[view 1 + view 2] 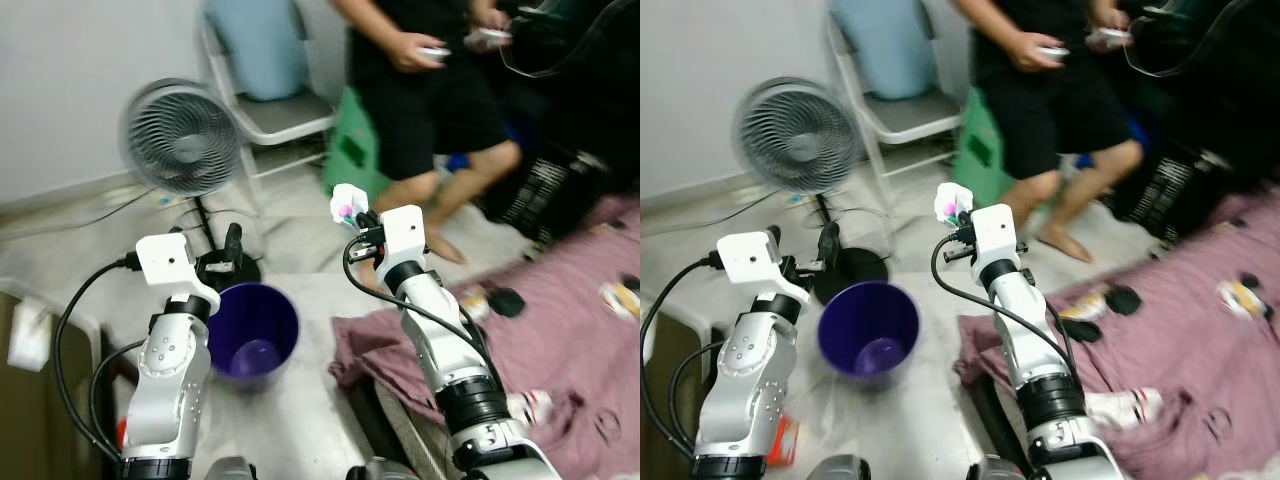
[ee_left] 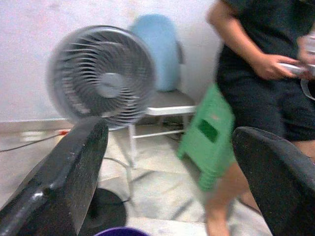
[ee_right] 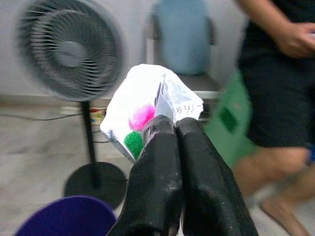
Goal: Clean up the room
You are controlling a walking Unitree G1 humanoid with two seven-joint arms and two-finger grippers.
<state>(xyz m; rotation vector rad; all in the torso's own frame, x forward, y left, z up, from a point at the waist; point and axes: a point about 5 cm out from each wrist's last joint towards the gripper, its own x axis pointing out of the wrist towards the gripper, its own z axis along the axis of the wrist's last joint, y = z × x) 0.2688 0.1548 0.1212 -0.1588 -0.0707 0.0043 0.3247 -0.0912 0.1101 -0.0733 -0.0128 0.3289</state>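
Right end effector [image 3: 174, 129] pinches white wrapper [image 3: 147, 105].

Head pair: looking forward and down from above both arms, onto the purple bin [image 1: 253, 333] on the floor, the right eye set slightly to the side. Left wrist: low, sighting along two spread black fingers [image 2: 59, 182] toward the fan [image 2: 102, 75], chair [image 2: 165, 105] and green stool [image 2: 209, 135], fairly near. Right wrist: same way, close behind pressed-together fingers [image 3: 160, 167] on a white wrapper [image 3: 147, 105], perhaps a snack packet; blurred. Shared by all: fan, chair, the standing person [image 1: 430, 90].
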